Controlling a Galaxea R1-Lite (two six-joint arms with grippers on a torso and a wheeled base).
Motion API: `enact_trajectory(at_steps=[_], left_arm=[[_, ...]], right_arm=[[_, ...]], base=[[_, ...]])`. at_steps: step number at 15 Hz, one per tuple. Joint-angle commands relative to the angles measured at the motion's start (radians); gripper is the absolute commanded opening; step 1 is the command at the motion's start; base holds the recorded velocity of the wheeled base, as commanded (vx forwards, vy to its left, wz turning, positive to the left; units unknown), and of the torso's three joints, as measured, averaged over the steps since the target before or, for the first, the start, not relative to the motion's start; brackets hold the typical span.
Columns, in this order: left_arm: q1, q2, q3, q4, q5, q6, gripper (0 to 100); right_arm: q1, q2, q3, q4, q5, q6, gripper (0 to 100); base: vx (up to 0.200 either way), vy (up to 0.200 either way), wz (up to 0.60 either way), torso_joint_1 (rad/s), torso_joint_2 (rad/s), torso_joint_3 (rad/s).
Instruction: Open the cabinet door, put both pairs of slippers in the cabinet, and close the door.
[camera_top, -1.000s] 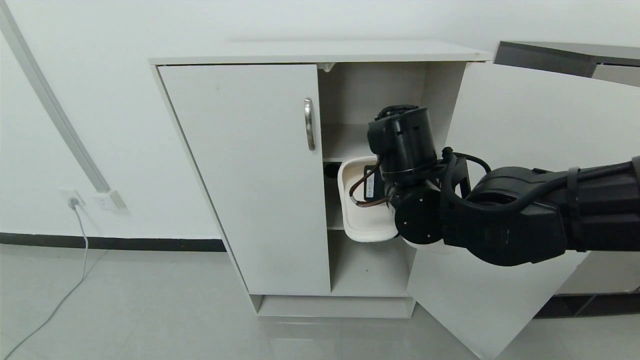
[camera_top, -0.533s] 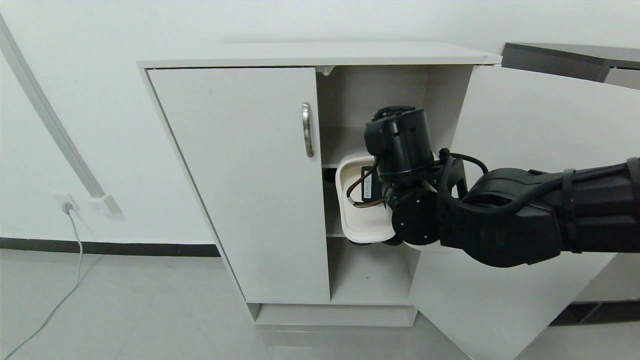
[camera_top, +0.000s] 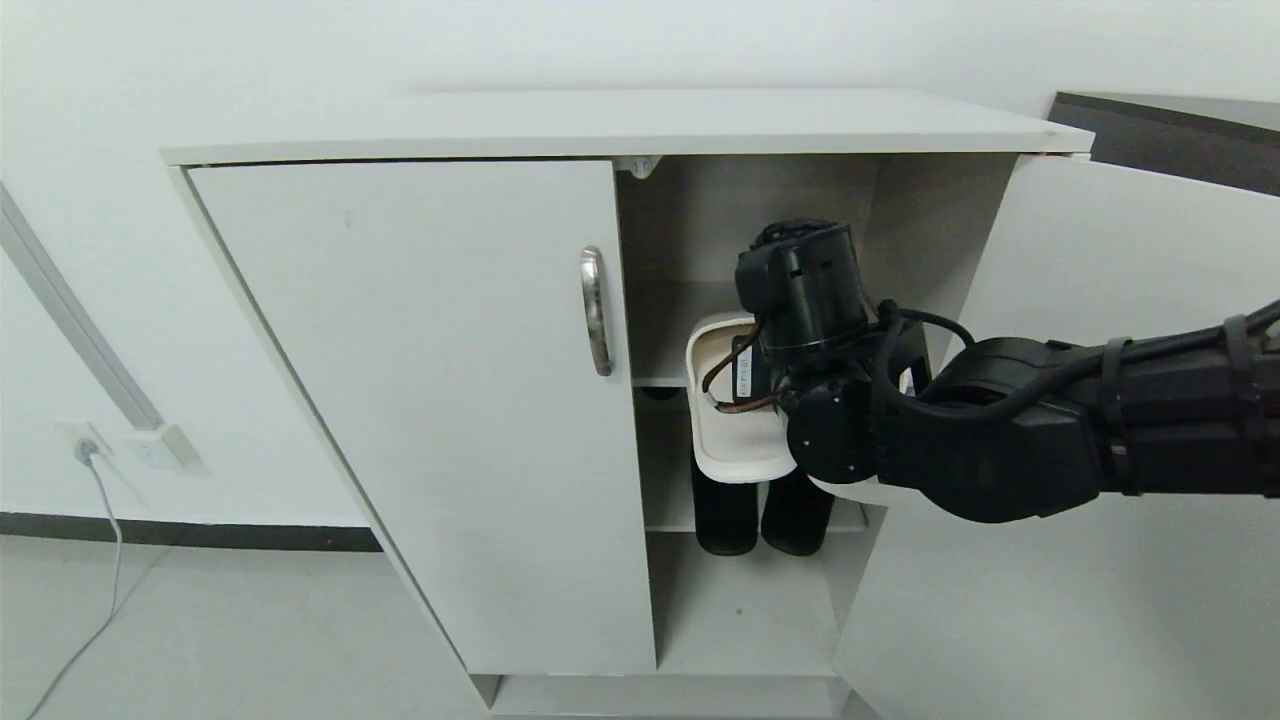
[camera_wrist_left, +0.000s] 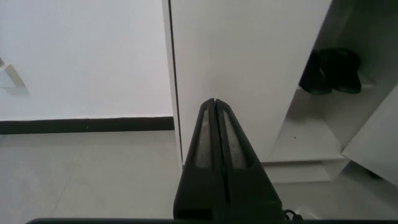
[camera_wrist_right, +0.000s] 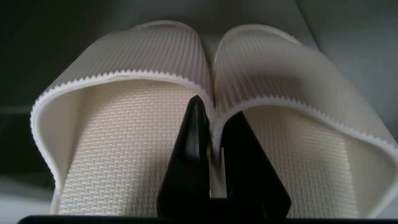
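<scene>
The white cabinet (camera_top: 620, 120) stands against the wall, with its left door (camera_top: 420, 400) closed and its right door (camera_top: 1100, 250) swung wide open. The right hand (camera_wrist_right: 211, 124) is clamped on the pair of white slippers (camera_top: 730, 440): in the right wrist view its two fingers (camera_wrist_right: 193, 143) pinch the inner edges of both slippers together, so the pair hangs side by side from the hand. The right arm holds this pair at the open right half of the cabinet, steeply tilted, just above the black slippers (camera_top: 760, 515). It cannot be told if the white pair touches a shelf. The black slippers stand side by side on the lower shelf (camera_top: 665, 520), at its front edge. The left hand (camera_wrist_left: 215, 109) has its fingers pressed together with nothing between them, and it is held back from the cabinet, well above the floor (camera_wrist_left: 81, 174). A metal handle (camera_top: 595, 310) sits on the inner edge of the closed door
</scene>
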Motion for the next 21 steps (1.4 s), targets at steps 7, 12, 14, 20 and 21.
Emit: enact_trajectory(at_steps=[7,12,14,20,21], left_arm=[[0.000,0.001,0.000,0.000,0.001,-0.002,0],[0.000,0.001,0.000,0.000,0.001,-0.002,0],[0.000,0.001,0.000,0.000,0.001,-0.002,0],[0.000,0.001,0.000,0.000,0.001,-0.002,0],[0.000,0.001,0.000,0.000,0.001,-0.003,0]], right_arm=[[-0.052,0.058,-0.060,-0.006,0.012,-0.020,0],[-0.103,0.145,-0.230,0.002,0.047,-0.080,0],[-0.115,0.176,-0.267,0.002,0.049,-0.085,0],[-0.129,0.216,-0.331,0.002,0.092,-0.097,0],[-0.131,0.226,-0.347,0.003,0.092,-0.099,0]], base=[[0.000,0.000,0.00,0.000,0.00,0.000],[0.000,0.000,0.00,0.000,0.00,0.000],[0.000,0.000,0.00,0.000,0.00,0.000],[0.000,0.000,0.00,0.000,0.00,0.000],[0.000,0.000,0.00,0.000,0.00,0.000]])
